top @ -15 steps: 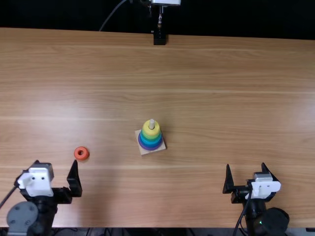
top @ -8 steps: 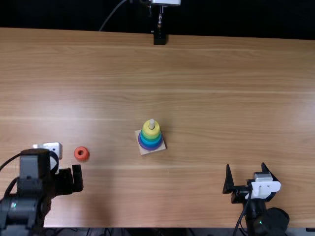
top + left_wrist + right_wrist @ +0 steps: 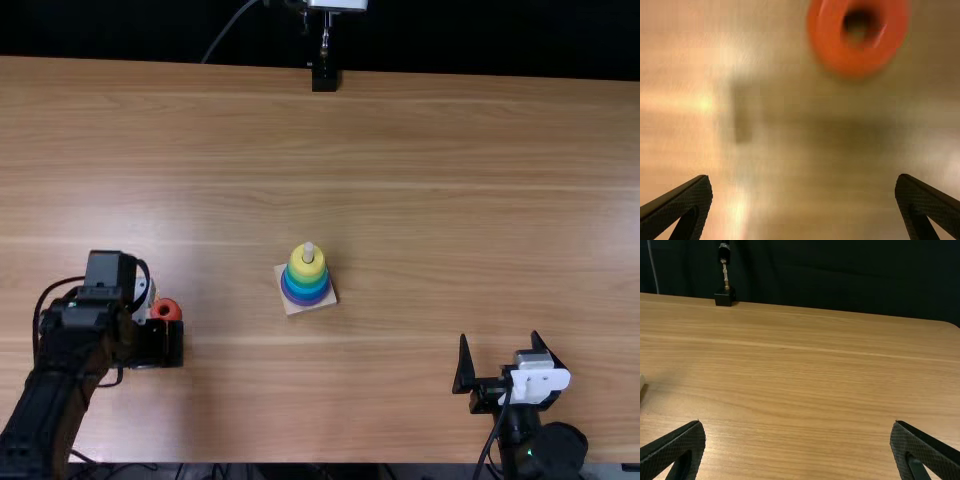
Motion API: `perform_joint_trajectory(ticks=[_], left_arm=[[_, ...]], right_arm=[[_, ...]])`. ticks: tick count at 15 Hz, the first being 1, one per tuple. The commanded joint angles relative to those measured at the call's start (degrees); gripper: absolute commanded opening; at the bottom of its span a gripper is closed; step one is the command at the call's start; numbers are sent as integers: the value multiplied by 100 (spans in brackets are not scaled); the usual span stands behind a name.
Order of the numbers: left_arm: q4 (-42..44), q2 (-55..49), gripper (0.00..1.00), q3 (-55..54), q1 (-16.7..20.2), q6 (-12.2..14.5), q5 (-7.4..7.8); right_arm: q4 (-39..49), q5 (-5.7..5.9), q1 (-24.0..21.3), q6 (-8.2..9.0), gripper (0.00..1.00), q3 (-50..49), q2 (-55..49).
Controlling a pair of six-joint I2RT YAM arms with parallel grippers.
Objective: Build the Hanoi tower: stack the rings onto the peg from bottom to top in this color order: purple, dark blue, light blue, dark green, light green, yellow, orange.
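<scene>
A light brown wooden bench (image 3: 450, 200) is spreading across the top view, its straight grain running from side to side and pale patches of light gleaming on its surface. Behind it, a black cloth backdrop (image 3: 500, 35) is hanging, showing soft folds in the right wrist view. At the bench's far edge a small black square block (image 3: 324, 80) is sitting, and a thin upright metal rod (image 3: 325, 42) is rising from it. Above the rod, a white fixture (image 3: 338, 4) is poking in at the top view's upper edge. Beside the rod, a slim grey cable (image 3: 228, 25) is curving down in front of the backdrop.
</scene>
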Motion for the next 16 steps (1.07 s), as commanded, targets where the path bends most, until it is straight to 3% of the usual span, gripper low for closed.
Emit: perform_joint_trajectory(ticks=[1,8,16], left_arm=[[117,278,100,384,-37,310,47],[391,1482,100,1202,-256,310,47],[465,1781,100,1246,-274,321,47]], right_arm=[[-440,-89,-71,-41,100,-361,-73],[-440,-89,-71,-41,100,-361,-73],[-440,-89,-71,-41,100,-361,-73]])
